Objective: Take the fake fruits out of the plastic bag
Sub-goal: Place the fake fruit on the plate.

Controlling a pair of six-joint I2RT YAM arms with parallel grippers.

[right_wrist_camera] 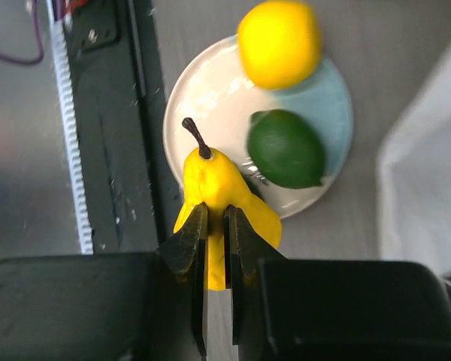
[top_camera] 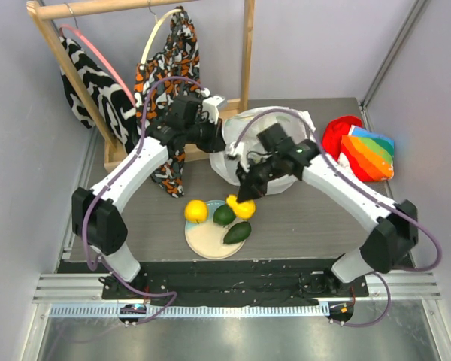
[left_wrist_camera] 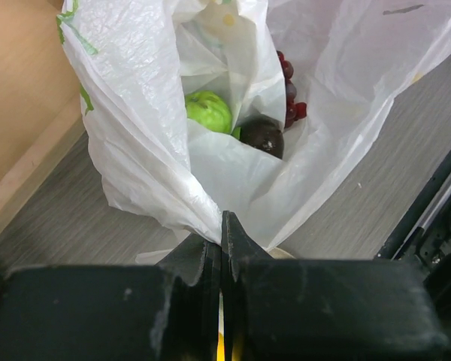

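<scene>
Pear [right_wrist_camera: 210,177] sits clamped in right end effector [right_wrist_camera: 214,219], jaws nearly closed.

Round plate [top_camera: 201,239] lies near centre on the grey table [top_camera: 316,218]. Red and rainbow-striped cloth [top_camera: 364,150] sits at the far right corner. Wooden rack [top_camera: 246,45] stands far left, carrying two patterned garments; the orange garment [top_camera: 169,60] appears to reach the tabletop

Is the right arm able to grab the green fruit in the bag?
Probably not yet: the right gripper is shut on a yellow pear by the plate. After letting go, the way looks free: the left gripper pinches the plastic bag, and the green fruit shows in its mouth.
</scene>
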